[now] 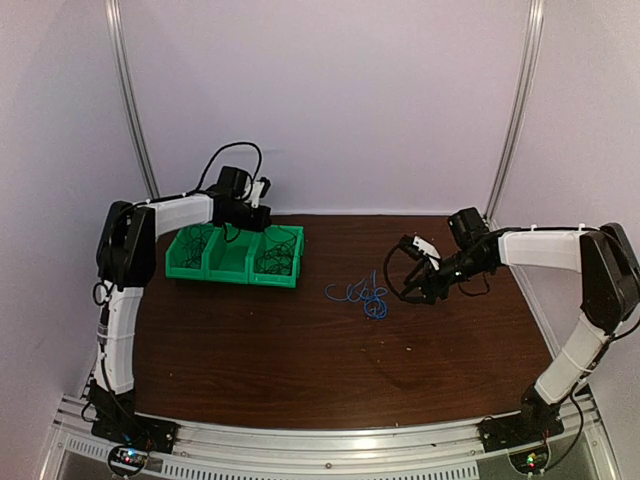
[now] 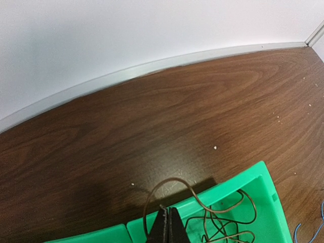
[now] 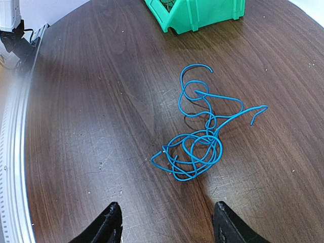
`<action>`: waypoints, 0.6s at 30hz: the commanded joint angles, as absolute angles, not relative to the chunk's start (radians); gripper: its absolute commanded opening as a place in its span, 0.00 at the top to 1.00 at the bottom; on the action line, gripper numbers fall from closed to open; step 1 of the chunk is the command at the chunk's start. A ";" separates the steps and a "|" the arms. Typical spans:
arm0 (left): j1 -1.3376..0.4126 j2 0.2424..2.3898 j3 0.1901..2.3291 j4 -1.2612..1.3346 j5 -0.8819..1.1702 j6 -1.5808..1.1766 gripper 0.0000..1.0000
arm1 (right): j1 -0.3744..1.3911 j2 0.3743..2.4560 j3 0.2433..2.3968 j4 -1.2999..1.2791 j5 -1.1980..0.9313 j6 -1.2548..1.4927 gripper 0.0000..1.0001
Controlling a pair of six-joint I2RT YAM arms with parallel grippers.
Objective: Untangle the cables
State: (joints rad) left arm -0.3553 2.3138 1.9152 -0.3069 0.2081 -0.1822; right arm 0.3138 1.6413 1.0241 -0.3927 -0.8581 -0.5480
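A tangle of bright blue cables (image 3: 200, 147) lies on the brown table (image 1: 300, 350), right of centre (image 1: 362, 293). My right gripper (image 3: 167, 223) stands open just short of the tangle, touching nothing; in the top view it (image 1: 405, 272) is to the tangle's right. My left gripper (image 2: 169, 212) is shut above the back rim of the green bin (image 2: 238, 185). A thin dark cable (image 2: 223, 202) lies coiled in that bin, and one loop arches over the rim beside the left fingertips. Whether the tips pinch it does not show.
The green bin (image 1: 235, 255) has three compartments and stands at the back left, with dark wires in the outer two. Its corner shows in the right wrist view (image 3: 197, 12). A metal rail (image 1: 330, 445) runs along the near edge. White walls close the back and sides.
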 commanded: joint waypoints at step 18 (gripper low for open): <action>-0.346 2.277 1.934 -0.276 0.138 -0.199 0.56 | 0.308 1.668 1.062 -0.421 -0.855 -0.571 0.38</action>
State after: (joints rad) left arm -0.3550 2.2036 1.8458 -0.2588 0.1535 -0.2031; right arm 0.3138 1.6669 1.0393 -0.4103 -0.8585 -0.5556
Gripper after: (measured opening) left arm 0.423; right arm 0.620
